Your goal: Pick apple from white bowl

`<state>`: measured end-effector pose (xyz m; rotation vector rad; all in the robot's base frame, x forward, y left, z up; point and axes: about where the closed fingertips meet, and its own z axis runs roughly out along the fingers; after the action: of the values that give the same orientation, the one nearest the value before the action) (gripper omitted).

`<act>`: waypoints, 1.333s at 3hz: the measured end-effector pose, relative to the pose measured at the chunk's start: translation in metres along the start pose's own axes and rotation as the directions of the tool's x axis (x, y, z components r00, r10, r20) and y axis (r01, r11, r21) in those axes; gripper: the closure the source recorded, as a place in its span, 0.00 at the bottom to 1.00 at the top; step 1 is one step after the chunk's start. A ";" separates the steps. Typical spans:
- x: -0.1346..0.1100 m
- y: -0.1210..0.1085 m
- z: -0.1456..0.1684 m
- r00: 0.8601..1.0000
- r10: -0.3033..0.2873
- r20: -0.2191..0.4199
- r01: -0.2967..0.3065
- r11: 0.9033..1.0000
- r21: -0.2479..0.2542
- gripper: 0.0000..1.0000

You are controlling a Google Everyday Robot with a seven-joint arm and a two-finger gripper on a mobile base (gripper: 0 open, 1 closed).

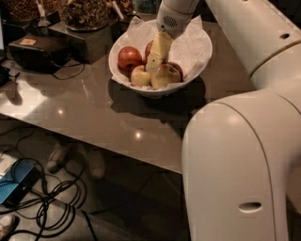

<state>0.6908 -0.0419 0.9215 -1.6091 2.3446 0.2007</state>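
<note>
The white bowl (pixel 195 52), lined with crumpled white paper, stands on the dark table and holds several apples. A red apple (pixel 129 57) lies at its left side; I see no sticker on it. Two yellow-green apples (pixel 140 75) lie at the front, the right one (pixel 165 75) blushed red. A darker red apple (pixel 149 47) sits behind, partly hidden. My gripper (pixel 156 57) reaches down into the middle of the bowl, its tip among the apples, just right of the red one and above the front two.
The dark table (pixel 94 117) has its near edge running across the middle. A black box (pixel 40 49) and a jar of dried goods (pixel 84 14) stand at the back left. Cables and a blue device (pixel 16 183) lie on the floor. My white arm body (pixel 235 164) fills the right.
</note>
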 end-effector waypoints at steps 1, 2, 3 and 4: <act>-0.007 -0.005 0.004 1.000 -0.002 0.019 0.002 1.000 0.017 0.20; -0.011 -0.009 0.007 0.999 -0.003 0.032 0.002 1.000 0.027 0.44; -0.011 -0.009 0.007 0.999 -0.003 0.032 0.002 1.000 0.027 0.66; -0.011 -0.009 0.007 0.999 -0.003 0.032 0.002 1.000 0.027 0.90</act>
<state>0.7040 -0.0330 0.9187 -1.5844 2.3115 0.1916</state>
